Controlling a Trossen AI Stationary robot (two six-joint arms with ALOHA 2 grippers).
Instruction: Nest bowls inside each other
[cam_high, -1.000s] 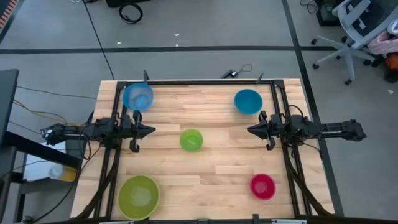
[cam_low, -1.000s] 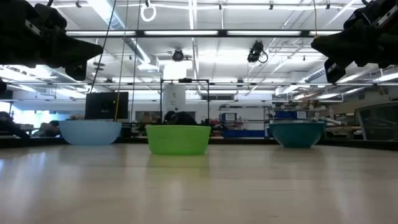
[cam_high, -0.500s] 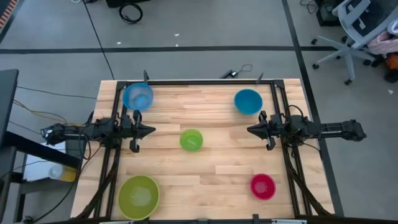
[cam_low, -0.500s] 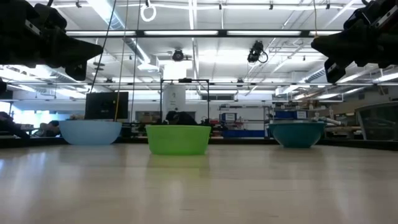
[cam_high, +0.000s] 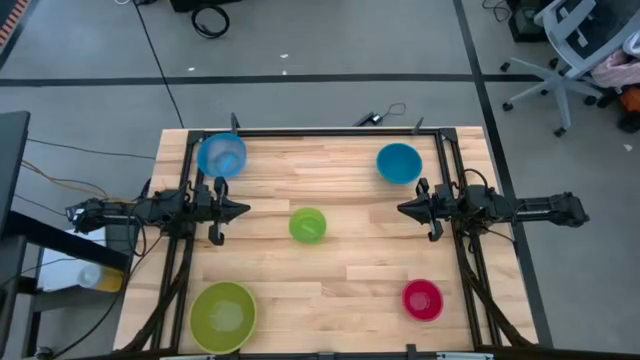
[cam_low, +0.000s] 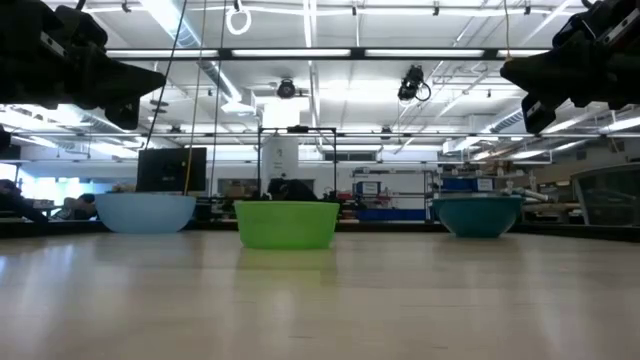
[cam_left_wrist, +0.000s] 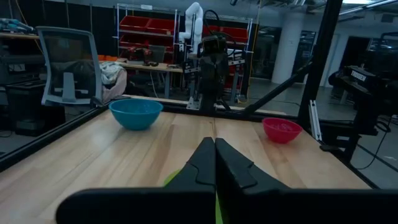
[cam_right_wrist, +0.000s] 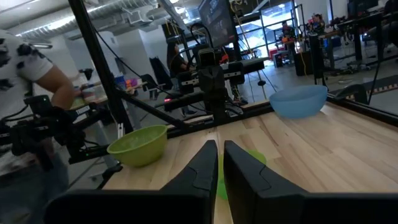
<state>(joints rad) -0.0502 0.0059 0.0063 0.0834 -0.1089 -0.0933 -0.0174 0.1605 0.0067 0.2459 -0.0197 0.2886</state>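
Note:
Five bowls stand apart, upright on their bases on the wooden table (cam_high: 350, 260). The light blue bowl (cam_high: 221, 156) is far left and the teal-blue bowl (cam_high: 399, 163) far right. The small green bowl (cam_high: 307, 225) sits mid-table, the large lime-green bowl (cam_high: 223, 317) near left, and the red-pink bowl (cam_high: 422, 299) near right. My left gripper (cam_high: 245, 209) hovers level at the left edge, shut, with nothing in it (cam_left_wrist: 215, 140). My right gripper (cam_high: 400, 208) hovers level at the right edge. Its fingers are shut to a thin slit on nothing (cam_right_wrist: 220, 144). Both point at the small green bowl.
Black frame rails (cam_high: 330, 131) run along the table's far edge and both sides. In the right wrist view, a person (cam_right_wrist: 31, 68) stands beyond the table's left side. An office chair (cam_high: 570, 50) stands off the far right corner. Bare wood lies between the bowls.

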